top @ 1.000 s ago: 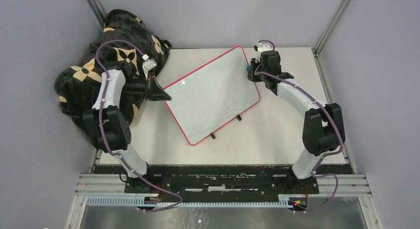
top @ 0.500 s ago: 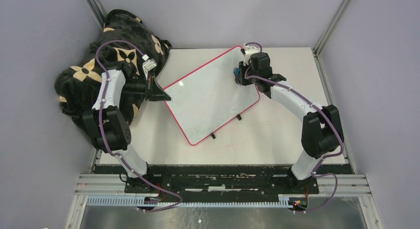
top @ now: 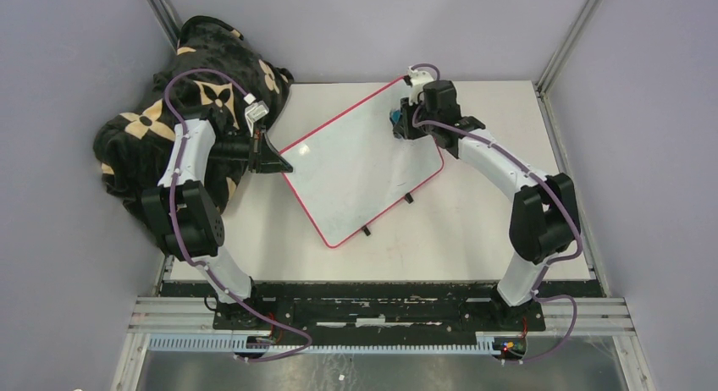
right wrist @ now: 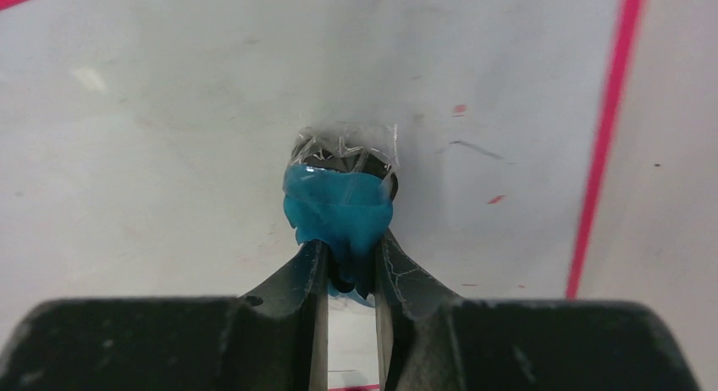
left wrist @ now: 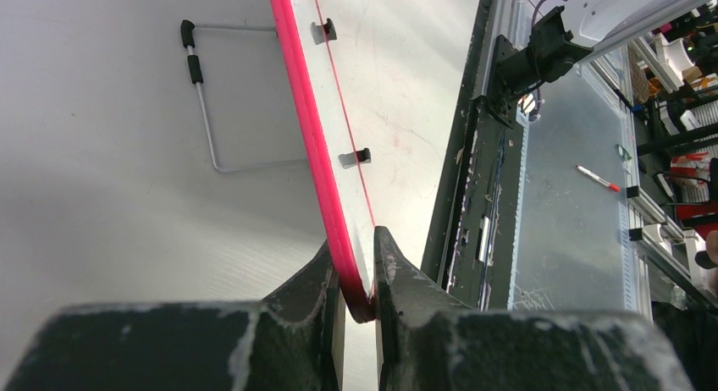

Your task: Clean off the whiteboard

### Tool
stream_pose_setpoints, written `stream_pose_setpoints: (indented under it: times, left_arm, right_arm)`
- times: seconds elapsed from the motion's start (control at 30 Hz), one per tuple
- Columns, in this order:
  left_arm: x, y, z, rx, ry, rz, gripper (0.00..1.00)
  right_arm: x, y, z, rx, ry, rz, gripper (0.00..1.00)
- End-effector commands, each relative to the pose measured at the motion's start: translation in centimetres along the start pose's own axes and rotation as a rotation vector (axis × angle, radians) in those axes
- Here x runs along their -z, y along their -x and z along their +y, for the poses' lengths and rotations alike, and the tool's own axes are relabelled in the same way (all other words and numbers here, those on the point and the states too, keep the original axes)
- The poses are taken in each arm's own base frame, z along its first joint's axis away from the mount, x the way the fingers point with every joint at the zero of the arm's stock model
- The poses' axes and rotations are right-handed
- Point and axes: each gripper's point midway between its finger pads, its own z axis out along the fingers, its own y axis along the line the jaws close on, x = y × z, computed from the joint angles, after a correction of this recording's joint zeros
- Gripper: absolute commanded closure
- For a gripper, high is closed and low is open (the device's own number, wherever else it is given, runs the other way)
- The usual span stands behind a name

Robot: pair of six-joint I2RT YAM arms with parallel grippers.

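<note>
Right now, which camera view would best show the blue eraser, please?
The right wrist view: the blue eraser sits centre frame, pinched by the right gripper against the whiteboard. The top view shows only a blue speck; the left wrist view, nothing.

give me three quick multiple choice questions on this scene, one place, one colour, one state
1. Where is the blanket? A far left, B far right, C near edge.
2. What colour is the eraser in the right gripper? A yellow, B green, C blue.
3. What is the left gripper doing? A hanging open, B pinching the whiteboard, C holding a pen.
Answers: A, it is heaped at far left in the top view; C, blue shows in the right wrist view; B, it clamps the red rim in the left wrist view.
</note>
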Motion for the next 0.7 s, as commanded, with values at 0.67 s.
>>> stream_pose_setpoints:
  times: [0.67]
  left_arm:
    - [0.0, -0.5, 0.7, -0.223, 0.038, 0.072, 0.97]
  right_arm:
    - [0.7, -0.1, -1.1, -0.018, -0.005, -0.043, 0.99]
